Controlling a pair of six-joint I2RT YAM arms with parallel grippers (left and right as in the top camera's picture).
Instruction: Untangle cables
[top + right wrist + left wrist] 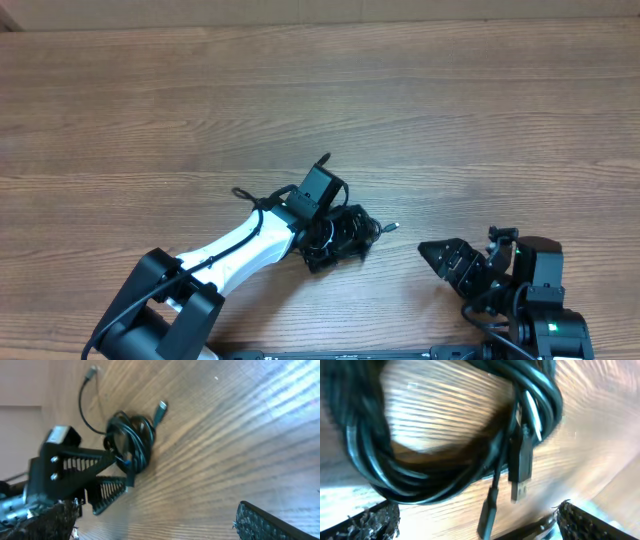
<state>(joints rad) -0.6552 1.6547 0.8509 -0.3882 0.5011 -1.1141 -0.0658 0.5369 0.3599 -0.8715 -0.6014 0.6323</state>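
Observation:
The cables [350,228] lie as a coiled black bundle on the wooden table [450,120], with one small plug [396,227] sticking out to the right. My left gripper [335,240] is open over the bundle, its fingers on either side of it. In the left wrist view the cables' coil [420,485] fills the top, and a USB plug [520,491] and a second plug [487,516] hang toward the open left gripper [477,527]. The right gripper [452,262] stands open and empty to the right of the bundle. The right wrist view shows the cables [131,440] with a loose tail [86,390].
The left arm's white link [235,250] stretches from the bottom left toward the centre. The right arm's base [545,320] sits at the bottom right corner. Bare wood surrounds the bundle on the far side and to the right.

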